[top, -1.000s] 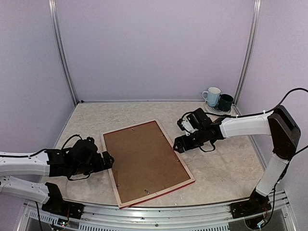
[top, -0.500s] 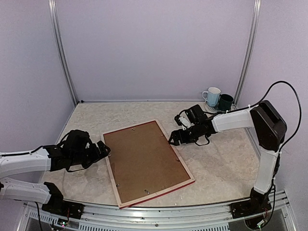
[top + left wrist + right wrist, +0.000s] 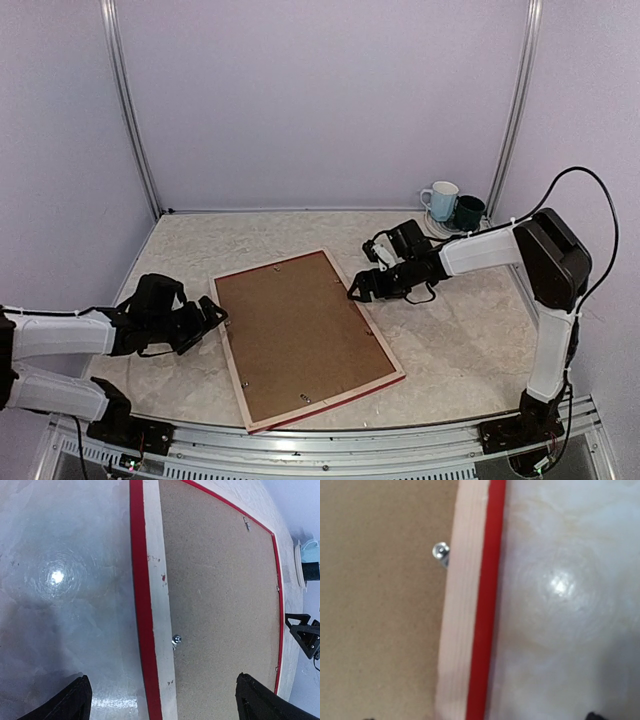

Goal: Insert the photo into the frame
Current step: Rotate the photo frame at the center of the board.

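Note:
The frame (image 3: 330, 400) lies face down in the middle of the table, pale wood back up, red showing at its edges. The brown backing board (image 3: 300, 330) sits inside it. The photo is hidden. My left gripper (image 3: 215, 312) is open at the frame's left edge. In the left wrist view its jaws (image 3: 162, 705) straddle the red and pale rail (image 3: 150, 580) beside a small metal clip (image 3: 176, 640). My right gripper (image 3: 355, 292) is open at the frame's right edge. In the right wrist view it (image 3: 480, 717) hangs over the rail (image 3: 465, 605) near a clip (image 3: 440, 551).
A pale blue mug (image 3: 440, 198) and a dark mug (image 3: 468, 211) stand on a plate at the back right corner. Pale walls and metal posts close in the table on three sides. Several small clips sit along the backing board's edges.
My right gripper moved a little at the frame's right edge. My left gripper moved a little farther back along the frame's left edge. The frame has not moved.

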Robot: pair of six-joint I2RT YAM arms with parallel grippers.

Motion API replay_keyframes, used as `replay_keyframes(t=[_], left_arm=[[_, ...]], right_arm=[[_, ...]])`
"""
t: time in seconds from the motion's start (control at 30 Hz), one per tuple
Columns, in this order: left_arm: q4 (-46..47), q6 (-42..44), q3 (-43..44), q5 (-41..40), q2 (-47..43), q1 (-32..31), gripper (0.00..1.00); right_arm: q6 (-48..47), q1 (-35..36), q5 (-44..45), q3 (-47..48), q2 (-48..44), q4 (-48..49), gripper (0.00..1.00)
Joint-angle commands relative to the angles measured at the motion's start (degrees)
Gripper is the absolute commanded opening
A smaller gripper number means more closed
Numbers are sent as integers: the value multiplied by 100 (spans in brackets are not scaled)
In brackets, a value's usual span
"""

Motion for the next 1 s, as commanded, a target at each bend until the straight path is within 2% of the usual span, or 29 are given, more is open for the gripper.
replay_keyframes(t=[0.0, 0.33, 0.63, 0.97], left_arm=[[875, 83, 123, 378, 505, 46, 99], [1753, 187, 582, 721, 1838, -165, 99], [2159, 210, 940, 779, 2649, -503, 99], [1909, 402, 1774, 809, 3264, -578, 99]], right_arm=[[55, -32, -203, -349, -126, -204, 91], [196, -32, -788, -1425, -719, 192, 91], [504, 10, -628, -2194, -1287, 511, 91], [720, 371, -633, -2495, -1352, 750, 91]])
